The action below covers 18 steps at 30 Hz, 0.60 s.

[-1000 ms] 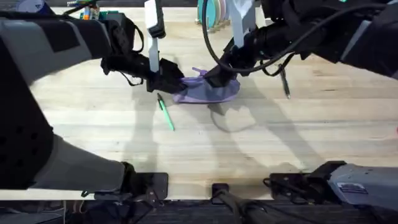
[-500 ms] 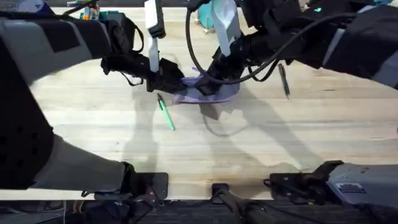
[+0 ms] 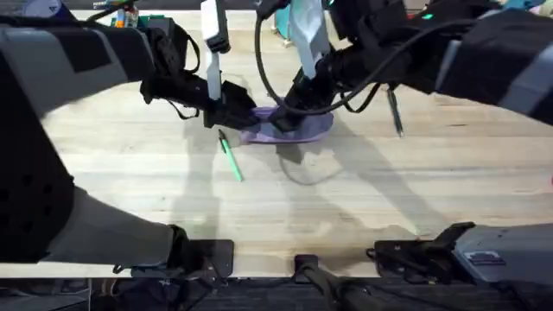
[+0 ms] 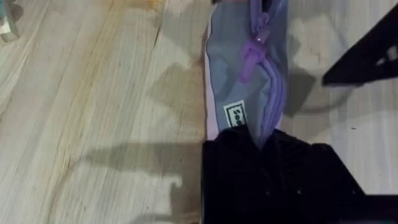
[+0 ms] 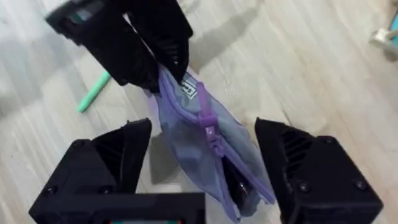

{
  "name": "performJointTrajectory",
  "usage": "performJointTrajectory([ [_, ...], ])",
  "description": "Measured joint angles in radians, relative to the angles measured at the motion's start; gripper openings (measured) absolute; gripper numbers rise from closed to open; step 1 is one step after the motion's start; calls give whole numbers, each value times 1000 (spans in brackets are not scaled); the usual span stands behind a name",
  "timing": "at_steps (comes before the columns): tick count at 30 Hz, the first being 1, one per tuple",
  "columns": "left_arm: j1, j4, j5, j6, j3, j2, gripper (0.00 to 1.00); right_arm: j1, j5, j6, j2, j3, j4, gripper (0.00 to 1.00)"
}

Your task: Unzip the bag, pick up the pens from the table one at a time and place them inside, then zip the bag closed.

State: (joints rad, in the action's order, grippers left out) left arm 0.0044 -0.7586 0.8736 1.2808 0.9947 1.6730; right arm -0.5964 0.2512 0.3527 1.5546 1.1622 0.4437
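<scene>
You are holding the bag (image 3: 289,125) just above the middle of the overhead frame, on the table (image 3: 346,199), with the left tool (image 3: 235,114) clenched on its left end; in the left wrist view the fabric is disappearing between that tool's black fingers (image 4: 249,162). Your right tool (image 5: 202,155) is hanging spread wide over the bag, one finger on either side, gripping nothing. The zipper pull (image 5: 207,121) is lying along the seam, and the bag is looking mostly zipped, so the step in hand is probably unzipping. Keep the left grip firm for tension, bring the right tool down squarely on the pull, and close only once it is between the fingers. The green pen (image 3: 230,158) is lying left of centre, the darker pen (image 3: 396,111) at upper right.
</scene>
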Motion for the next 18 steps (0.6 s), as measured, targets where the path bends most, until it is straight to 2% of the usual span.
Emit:
performJointTrajectory([
  [4, 0, 0, 0, 0, 0, 0, 41, 0, 0, 0, 41, 0, 1, 959],
  [9, 0, 0, 0, 0, 0, 0, 41, 0, 0, -1, 56, 0, 1, 740],
  [15, 0, 0, 0, 0, 0, 0, 41, 0, 0, 0, 56, 0, -1, 638],
  [18, 0, 0, 0, 0, 0, 0, 41, 0, -1, -1, 56, 0, -1, 497],
])
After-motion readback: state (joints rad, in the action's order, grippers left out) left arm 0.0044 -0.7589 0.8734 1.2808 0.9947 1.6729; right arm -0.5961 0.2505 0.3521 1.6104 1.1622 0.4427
